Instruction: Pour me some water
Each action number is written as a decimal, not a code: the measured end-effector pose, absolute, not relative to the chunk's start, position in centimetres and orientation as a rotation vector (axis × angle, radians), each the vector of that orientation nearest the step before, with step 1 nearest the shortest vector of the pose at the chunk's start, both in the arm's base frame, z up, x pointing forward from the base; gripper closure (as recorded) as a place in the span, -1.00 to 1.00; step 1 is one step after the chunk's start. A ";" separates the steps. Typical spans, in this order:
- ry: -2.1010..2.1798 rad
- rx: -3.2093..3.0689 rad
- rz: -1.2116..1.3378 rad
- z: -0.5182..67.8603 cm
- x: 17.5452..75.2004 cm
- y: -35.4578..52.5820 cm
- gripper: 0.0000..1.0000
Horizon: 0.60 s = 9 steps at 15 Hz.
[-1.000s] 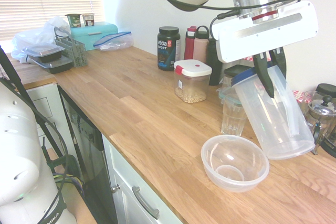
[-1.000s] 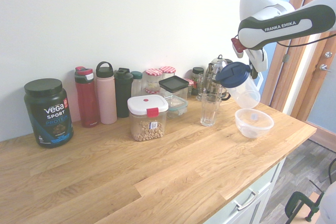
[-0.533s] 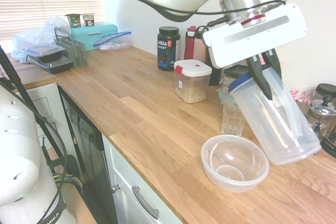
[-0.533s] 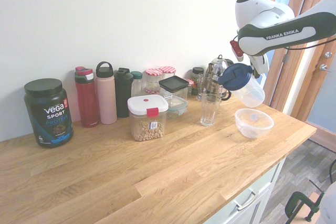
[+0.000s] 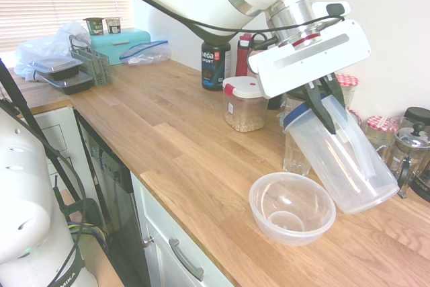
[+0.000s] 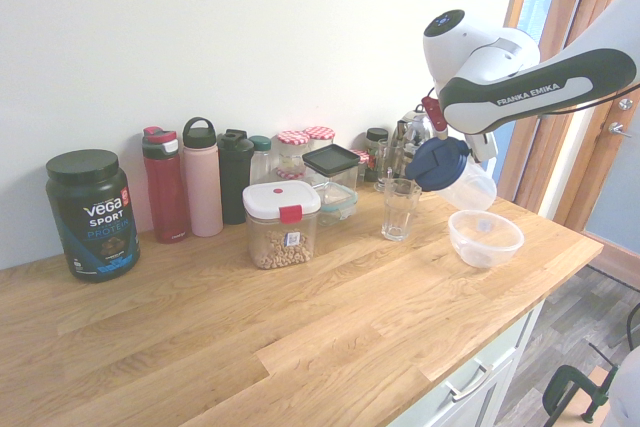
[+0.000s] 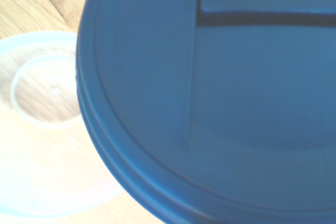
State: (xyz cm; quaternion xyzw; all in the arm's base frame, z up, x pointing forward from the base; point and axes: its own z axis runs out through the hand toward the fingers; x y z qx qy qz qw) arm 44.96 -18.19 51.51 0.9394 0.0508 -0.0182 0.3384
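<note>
white arm (image 6: 530,72) (black "franka emika" lettering), black cables

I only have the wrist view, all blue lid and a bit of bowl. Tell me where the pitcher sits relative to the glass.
Observer: The gripper holds the pitcher tilted, lid end beside the glass and leaning toward it.
Operator: Confirm the glass is upright.
Observer: Upright on the counter, and it looks empty.
Operator: Give me the bowl's position.
Observer: The clear bowl sits on the counter beside the glass, below the pitcher's base end.
</note>
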 end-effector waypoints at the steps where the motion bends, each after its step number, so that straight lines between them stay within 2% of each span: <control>1: 0.128 2.439 -0.046 51.4 45.1 -18.1 1.00; 9: 0.033 2.410 -0.073 49.5 49.0 -18.7 1.00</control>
